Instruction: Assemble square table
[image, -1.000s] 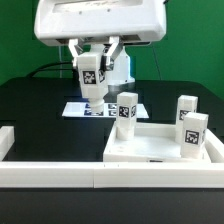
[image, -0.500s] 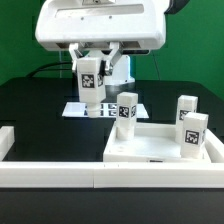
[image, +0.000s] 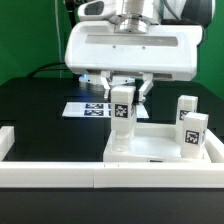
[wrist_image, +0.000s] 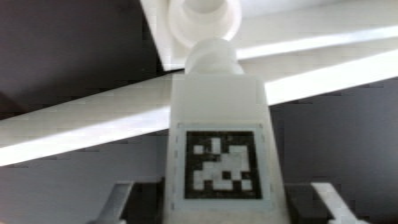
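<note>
Black table (image: 30, 105) fills the scene, with green wall behind it. On it sits the square white table top (image: 160, 152), a flat tray with a raised rim, toward the exterior view's right. One white leg (image: 121, 120) with a black-and-white tag stands upright at the top's far corner on the exterior view's left. The claw (image: 122, 92) comes down from above and has another leg between its two fingers, which are part way closed on the leg's upper end. In the wrist view the leg (wrist_image: 219, 140) fills the middle, with a finger (wrist_image: 322, 198) on each side, and part of the white table top lies past it. Two more tagged legs (image: 190, 122) stand upright on the top, on the exterior view's right. A long white rail (image: 50, 170) runs along the front edge. The marker board (image: 86, 107) lies flat behind, partly hidden by the claw. The arm's big white body (image: 130, 50) blocks what is behind it.
</note>
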